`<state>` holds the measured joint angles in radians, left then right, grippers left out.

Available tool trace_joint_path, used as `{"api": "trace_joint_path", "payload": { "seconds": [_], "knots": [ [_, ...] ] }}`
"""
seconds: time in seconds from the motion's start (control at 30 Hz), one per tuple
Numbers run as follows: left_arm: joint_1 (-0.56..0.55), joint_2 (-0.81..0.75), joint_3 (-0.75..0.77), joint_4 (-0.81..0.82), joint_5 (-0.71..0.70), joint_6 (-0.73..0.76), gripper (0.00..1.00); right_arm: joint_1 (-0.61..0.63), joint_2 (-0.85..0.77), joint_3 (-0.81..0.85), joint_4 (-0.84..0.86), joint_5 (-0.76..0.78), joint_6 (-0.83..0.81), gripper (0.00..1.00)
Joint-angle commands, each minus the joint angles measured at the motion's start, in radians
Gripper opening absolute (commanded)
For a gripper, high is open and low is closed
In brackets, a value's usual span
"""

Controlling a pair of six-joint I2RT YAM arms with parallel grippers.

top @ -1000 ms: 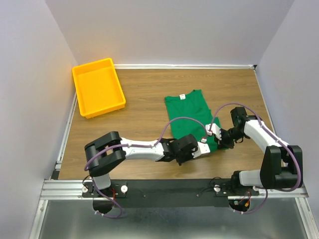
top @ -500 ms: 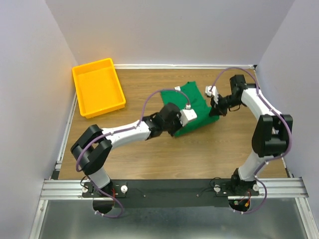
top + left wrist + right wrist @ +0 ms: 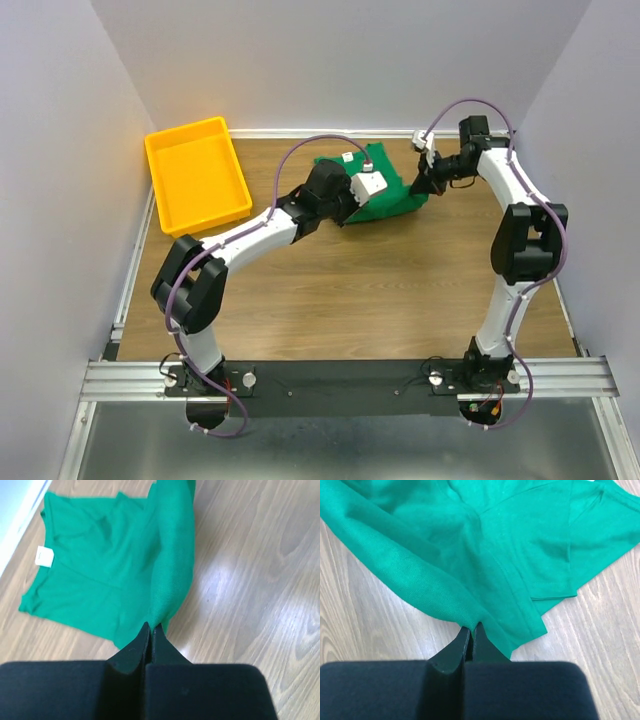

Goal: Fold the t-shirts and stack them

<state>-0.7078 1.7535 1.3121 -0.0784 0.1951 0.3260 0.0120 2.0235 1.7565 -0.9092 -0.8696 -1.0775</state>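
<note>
Both arms have swung out from the near side of the desk toward the far wall, carrying the near edge of the t-shirt back over itself. The cloth that lay long and flat a second ago is now held up at its near edge, its far part still spread flat near the back wall.

The left gripper is pinched tight on a fold of the green fabric, which rises from its black fingers in a rounded ridge. The right gripper is clamped just as narrowly on another part of the same hem, with a soft roll of cloth running off to its left.

The t-shirt is lifted along the edge between the two grippers, close to the back wall. Its knit is fine and matte, and seams and a sleeve edge show in the right wrist view. A small white neck tag sits on the lower layer.

The desk is wood-grain laminate with a light sheen. A shallow yellow plastic tray, rectangular with rounded corners, stands at its far left, well apart from the shirt. Plain pale walls enclose three sides, and a metal rail runs along the near edge.
</note>
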Motion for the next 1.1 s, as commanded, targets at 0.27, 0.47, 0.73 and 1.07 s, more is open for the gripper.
{"api": "trace_joint_path", "payload": {
  "seconds": [0.27, 0.47, 0.73, 1.07],
  "knots": [
    [-0.114, -0.069, -0.16, -0.037, 0.112, -0.062, 0.0, -0.006, -0.301, -0.502, -0.01, 0.102, -0.254, 0.01],
    [-0.248, -0.083, -0.234, -0.041, 0.101, -0.16, 0.0, -0.006, -0.506, -0.738, -0.011, 0.139, -0.265, 0.01],
    [-0.438, -0.146, -0.336, -0.021, 0.084, -0.312, 0.0, -0.007, -0.819, -1.052, -0.106, 0.204, -0.263, 0.01],
    [-0.415, -0.241, -0.353, -0.018, 0.006, -0.26, 0.0, -0.007, -0.84, -0.95, -0.077, 0.164, -0.184, 0.0]
  ]
}}
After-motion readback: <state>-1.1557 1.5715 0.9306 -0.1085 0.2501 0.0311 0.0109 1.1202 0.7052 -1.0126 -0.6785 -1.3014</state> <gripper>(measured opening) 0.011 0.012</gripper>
